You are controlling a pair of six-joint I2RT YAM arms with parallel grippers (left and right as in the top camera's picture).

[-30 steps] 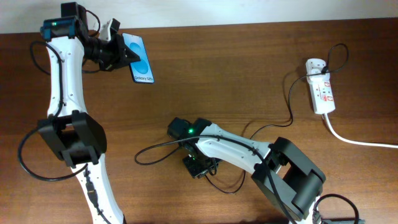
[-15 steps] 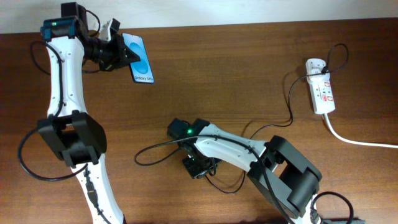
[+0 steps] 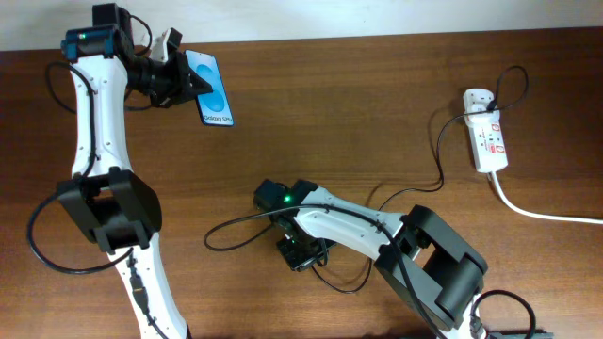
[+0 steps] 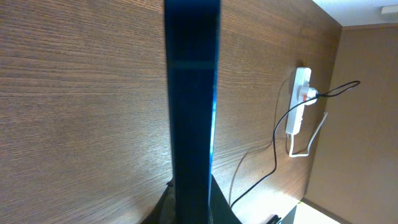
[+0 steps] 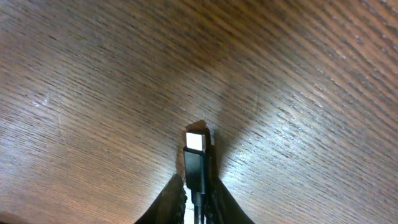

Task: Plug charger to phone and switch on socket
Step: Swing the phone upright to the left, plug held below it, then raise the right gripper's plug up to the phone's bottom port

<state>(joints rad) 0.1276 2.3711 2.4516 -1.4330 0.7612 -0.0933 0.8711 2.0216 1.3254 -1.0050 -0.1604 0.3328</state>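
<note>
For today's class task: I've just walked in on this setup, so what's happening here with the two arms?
The left gripper holds the Galaxy S25+ phone at the table's far left. The right gripper, near the table's middle, is closing on the charger just behind its connector tip. Phone and connector are far apart, so nothing is plugged in yet. The charger's cable runs to the white power strip on the right, which neither arm touches.

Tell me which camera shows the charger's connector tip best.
Right wrist: the connector tip sits centre frame, metal end clear, between the right pincer's closing fingers. Overhead hides the tip under that pincer, showing only loose cable. Left wrist shows the phone edge-on and distant cable, no tip.
</note>
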